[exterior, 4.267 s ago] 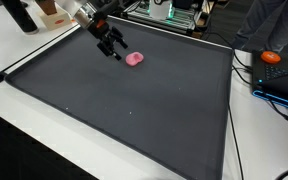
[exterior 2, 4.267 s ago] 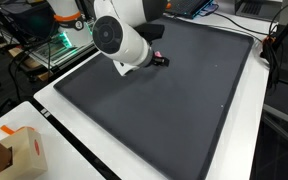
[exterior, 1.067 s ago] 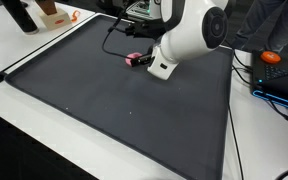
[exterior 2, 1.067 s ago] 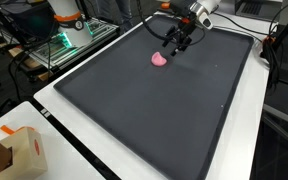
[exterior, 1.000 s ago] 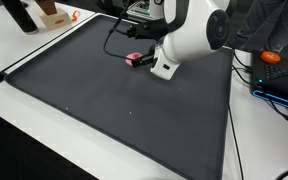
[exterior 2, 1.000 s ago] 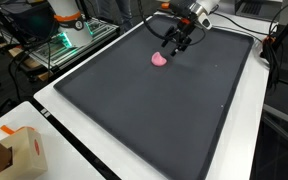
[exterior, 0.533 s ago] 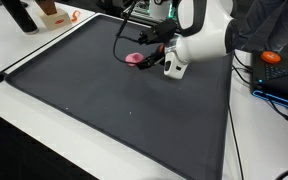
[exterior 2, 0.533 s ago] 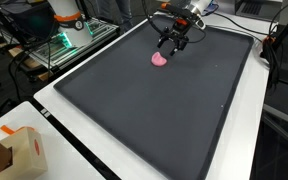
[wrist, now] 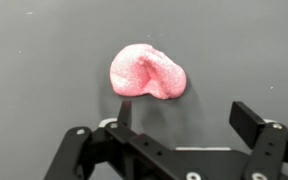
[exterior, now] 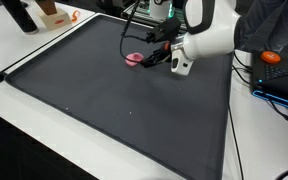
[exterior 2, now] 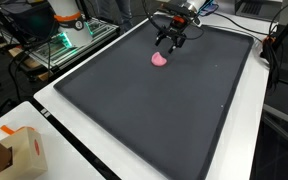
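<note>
**Pink lump (wrist: pixel 147 73), soft, irregular: on black mat, ahead of open jaws**

1. White table (exterior: pixel 14 120). Carries the mat and assorted clutter along its edges.
2. Black mat (exterior: pixel 124 125). Large, flat, dark, covering most of the table top; seen in both exterior views.
3. Robot arm (exterior: pixel 209 35). White casing, reaching over the far part of the mat.
4. Cardboard box (exterior 2: pixel 19 150). On the white table at one near corner, well apart from the arm.
5. Orange object (exterior: pixel 272 57). Off the mat, beyond its side edge; kind not legible.
6. Gripper (wrist: pixel 184 118). Dark, two-fingered, entering the wrist view from the bottom edge. Jaws spread wide, nothing between them, nothing held. Hangs low over the mat in an exterior view (exterior 2: pixel 168 44), close by the lump but apart from it.
7. Lump, again. Lies directly on the mat toward its far side (exterior 2: pixel 160 59), nothing else near it. In the wrist view sits beyond the fingertips and off centre, above the finger on the picture's left side (wrist: pixel 123 112); contact there not discernible. Other finger stands well clear. Long axis roughly crosswise, close to the line from finger to finger, slightly tilted. Not yet within the span of the jaws.
</note>
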Robot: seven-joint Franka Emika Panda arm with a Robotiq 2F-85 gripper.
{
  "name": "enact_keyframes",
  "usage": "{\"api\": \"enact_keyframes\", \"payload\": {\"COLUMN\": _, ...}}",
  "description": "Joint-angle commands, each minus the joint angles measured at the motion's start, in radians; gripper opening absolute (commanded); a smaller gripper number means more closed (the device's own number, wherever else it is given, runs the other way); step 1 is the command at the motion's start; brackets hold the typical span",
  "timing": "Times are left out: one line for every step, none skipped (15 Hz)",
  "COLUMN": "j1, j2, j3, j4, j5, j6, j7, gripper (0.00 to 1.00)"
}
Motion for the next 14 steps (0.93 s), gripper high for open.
{"api": "enact_keyframes", "payload": {"j1": -0.008, "j2": -0.037, "j3": 0.019, "j4": -0.057, "j5": -0.044, "j6": 0.007, "j7": -0.006, "gripper": 1.0}}
{"api": "enact_keyframes", "payload": {"j1": -0.009, "j2": -0.039, "j3": 0.02, "j4": -0.059, "j5": -0.046, "j6": 0.007, "j7": -0.001, "gripper": 1.0}}
{"api": "enact_keyframes", "payload": {"j1": -0.01, "j2": -0.041, "j3": 0.021, "j4": -0.063, "j5": -0.048, "j6": 0.01, "j7": 0.001, "gripper": 1.0}}
{"api": "enact_keyframes", "payload": {"j1": -0.01, "j2": -0.042, "j3": 0.022, "j4": -0.063, "j5": -0.051, "j6": 0.01, "j7": -0.001, "gripper": 1.0}}
{"api": "enact_keyframes", "payload": {"j1": -0.012, "j2": -0.04, "j3": 0.022, "j4": -0.059, "j5": -0.049, "j6": 0.011, "j7": 0.003, "gripper": 1.0}}
{"api": "enact_keyframes", "payload": {"j1": -0.013, "j2": -0.037, "j3": 0.022, "j4": -0.053, "j5": -0.046, "j6": 0.012, "j7": 0.006, "gripper": 1.0}}
{"api": "enact_keyframes", "payload": {"j1": -0.016, "j2": -0.035, "j3": 0.023, "j4": -0.05, "j5": -0.041, "j6": 0.012, "j7": 0.004, "gripper": 1.0}}
{"api": "enact_keyframes", "payload": {"j1": -0.017, "j2": -0.031, "j3": 0.023, "j4": -0.042, "j5": -0.036, "j6": 0.012, "j7": 0.005, "gripper": 1.0}}
{"api": "enact_keyframes", "payload": {"j1": -0.018, "j2": -0.028, "j3": 0.021, "j4": -0.037, "j5": -0.035, "j6": 0.012, "j7": 0.008, "gripper": 1.0}}
{"api": "enact_keyframes", "payload": {"j1": -0.021, "j2": -0.025, "j3": 0.021, "j4": -0.031, "j5": -0.031, "j6": 0.012, "j7": 0.006, "gripper": 1.0}}
{"api": "enact_keyframes", "payload": {"j1": -0.025, "j2": -0.02, "j3": 0.02, "j4": -0.02, "j5": -0.025, "j6": 0.011, "j7": 0.007, "gripper": 1.0}}
{"api": "enact_keyframes", "payload": {"j1": -0.029, "j2": -0.018, "j3": 0.019, "j4": -0.012, "j5": -0.022, "j6": 0.012, "j7": 0.007, "gripper": 1.0}}
{"api": "enact_keyframes", "payload": {"j1": -0.032, "j2": -0.017, "j3": 0.019, "j4": -0.005, "j5": -0.019, "j6": 0.013, "j7": 0.008, "gripper": 1.0}}
{"api": "enact_keyframes", "payload": {"j1": -0.035, "j2": -0.015, "j3": 0.018, "j4": 0.003, "j5": -0.017, "j6": 0.013, "j7": 0.009, "gripper": 1.0}}
